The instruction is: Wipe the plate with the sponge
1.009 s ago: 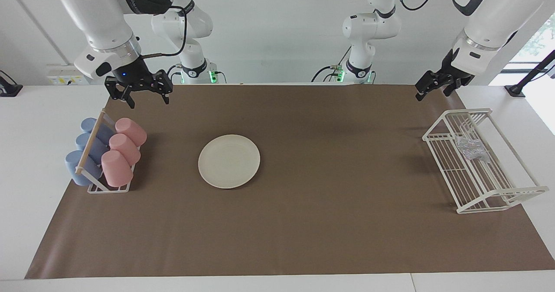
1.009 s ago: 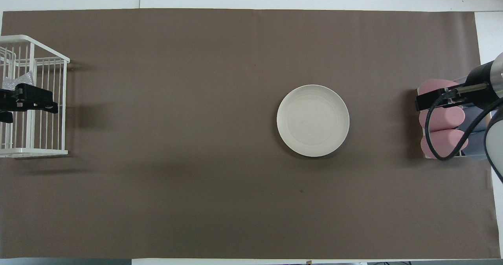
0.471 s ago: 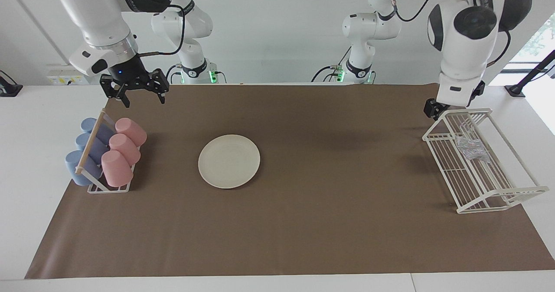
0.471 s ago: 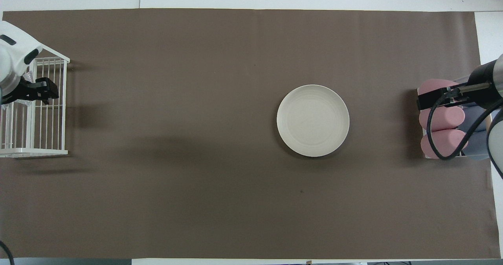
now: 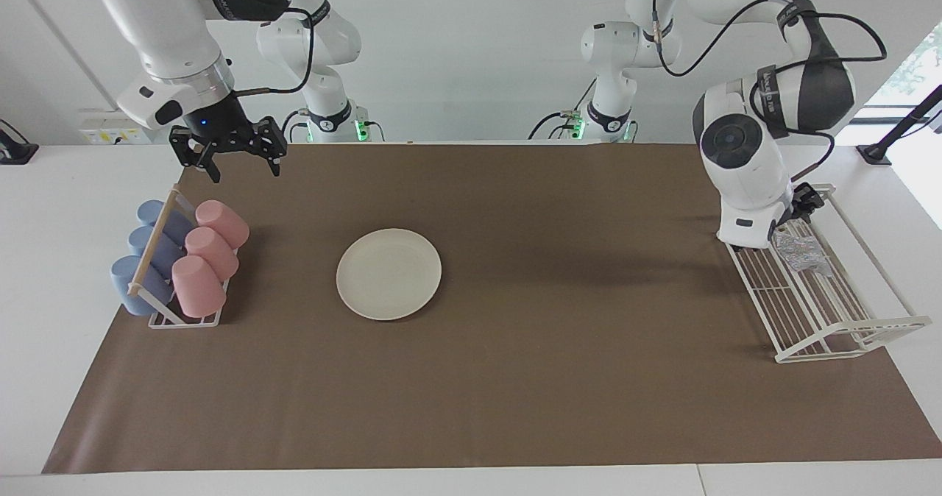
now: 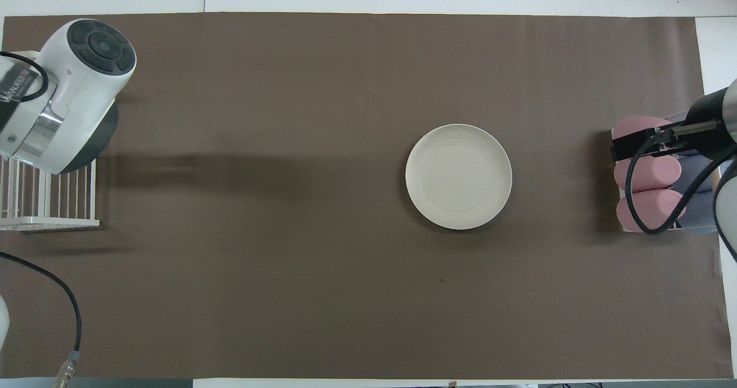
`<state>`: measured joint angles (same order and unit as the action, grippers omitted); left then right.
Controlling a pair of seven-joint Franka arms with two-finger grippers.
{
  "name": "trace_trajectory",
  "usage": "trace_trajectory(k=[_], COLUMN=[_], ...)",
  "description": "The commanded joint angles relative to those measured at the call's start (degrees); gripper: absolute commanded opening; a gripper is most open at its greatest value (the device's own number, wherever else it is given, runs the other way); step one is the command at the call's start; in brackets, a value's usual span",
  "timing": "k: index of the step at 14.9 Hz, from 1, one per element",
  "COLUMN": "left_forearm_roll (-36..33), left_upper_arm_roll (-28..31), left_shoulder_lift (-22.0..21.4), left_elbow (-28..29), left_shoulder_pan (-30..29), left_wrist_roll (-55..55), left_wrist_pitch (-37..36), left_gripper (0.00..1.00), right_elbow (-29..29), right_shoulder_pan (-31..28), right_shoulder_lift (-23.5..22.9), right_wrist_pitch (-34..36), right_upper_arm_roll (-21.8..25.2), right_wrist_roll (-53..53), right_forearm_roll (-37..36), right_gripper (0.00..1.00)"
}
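Cream-white and stiff, the plate (image 5: 388,274) lies flat on the brown mat of the counter (image 5: 559,378), near the cup rack (image 5: 180,318) over which the right claw (image 5: 228,150) waits, fingers apart. Toward the left arm's end, the sponge (image 5: 798,252) sits in the white wire rack (image 5: 831,334), likely soft and light, best pinched across its bulk; the left claw (image 5: 798,207) hangs just over it, its fingers too hidden to tell.

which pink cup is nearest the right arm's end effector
The middle pink cup in the cup rack; the right end effector hangs nearest to it, and the other two pink cups lie on either side of it.
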<state>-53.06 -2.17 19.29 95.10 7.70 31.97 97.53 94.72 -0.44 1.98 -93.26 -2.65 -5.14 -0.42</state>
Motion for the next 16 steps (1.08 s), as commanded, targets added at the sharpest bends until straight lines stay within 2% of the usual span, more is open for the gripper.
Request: trace_trajectory(k=[1,4,5,6,9,10,12,14,16], left_forearm_roll=[-5.5,-5.3,-5.2,-5.2,-5.2,-5.2,-5.1,-4.8,-1.8], left_upper_arm_roll=[0.3,0.1,0.1,0.1,0.1,0.2,0.2,0.1,0.1], left_shoulder_lift=[1.0,1.0,1.0,1.0,0.9,0.8,0.8,0.8,0.2], left_elbow=[1.7,1.8,1.8,1.8,1.9,2.1,2.2,1.8,-0.4], left_shoulder_pan=[0.0,-0.1,-0.1,-0.1,-0.1,-0.2,-0.3,-0.3,-0.3], left_wrist_roll=[2.1,4.0,4.0,4.1,4.9,5.3,6.2,7.3,6.8], left_wrist_pitch=[1.0,1.3,1.0,0.8,0.4,0.4,0.6,0.9,0.6], left_gripper=[1.0,0.99,0.93,0.79,0.11,0.0,0.0,0.0,0.0], right_elbow=[-0.2,-0.2,-0.1,0.4,1.6,1.6,1.6,1.6,1.4], right_shoulder_pan=[-0.5,0.0,0.1,0.1,0.3,0.3,0.5,3.1,5.1], right_shoulder_lift=[-0.1,-0.1,0.0,0.2,0.7,0.7,0.8,0.8,0.8], right_wrist_pitch=[0.1,0.2,0.3,0.3,0.4,0.4,0.5,0.5,0.5], right_upper_arm_roll=[-0.3,-0.4,-0.4,-0.3,-0.4,-0.4,-1.0,-1.2,-1.5], right_wrist_roll=[3.1,11.6,14.1,17.2,25.9,29.1,38.4,47.3,57.1], right_forearm_roll=[-0.8,-0.8,-0.9,-0.9,-1.0,-1.0,-0.9,-0.3,0.3], right_gripper=[1.0,1.0,1.0,1.0,1.0,1.0,1.0,1.0,1.0])
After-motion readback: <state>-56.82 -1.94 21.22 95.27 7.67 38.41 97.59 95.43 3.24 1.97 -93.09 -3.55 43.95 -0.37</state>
